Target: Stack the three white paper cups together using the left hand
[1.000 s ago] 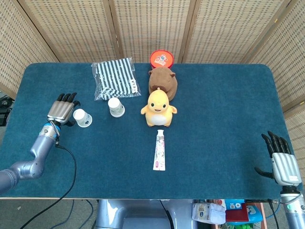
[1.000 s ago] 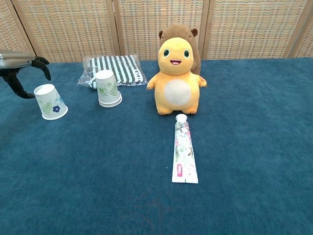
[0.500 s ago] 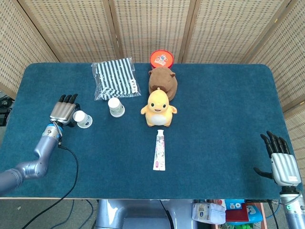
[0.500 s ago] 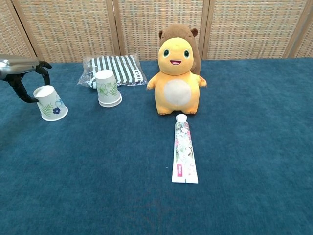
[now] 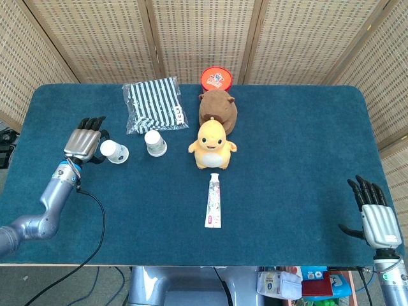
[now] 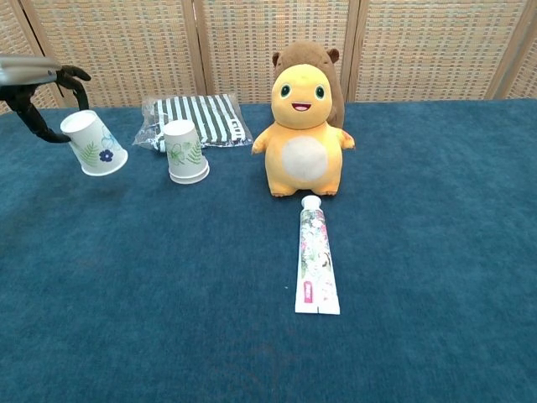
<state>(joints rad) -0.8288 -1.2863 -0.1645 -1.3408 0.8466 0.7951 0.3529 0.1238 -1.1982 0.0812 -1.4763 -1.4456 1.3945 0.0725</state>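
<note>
My left hand (image 5: 84,141) (image 6: 38,92) grips an upside-down white paper cup with a leaf print (image 5: 114,152) (image 6: 93,143) by its base end and holds it tilted above the blue cloth. Two nested upside-down white cups stand on the table to its right, in front of the striped bag. I see only these three cups. My right hand (image 5: 374,210) hangs open at the table's front right edge, holding nothing.
A striped plastic bag (image 5: 153,106) (image 6: 196,118) lies behind the cups. A yellow plush toy (image 5: 212,144) (image 6: 303,134) with a brown plush (image 5: 218,106) behind it sits mid-table, a red round lid (image 5: 216,78) farther back. A toothpaste tube (image 5: 213,201) (image 6: 315,256) lies in front.
My left hand closed on the left cup, then lifted it off the table and tilted it, moving it slightly toward the nested cups.
</note>
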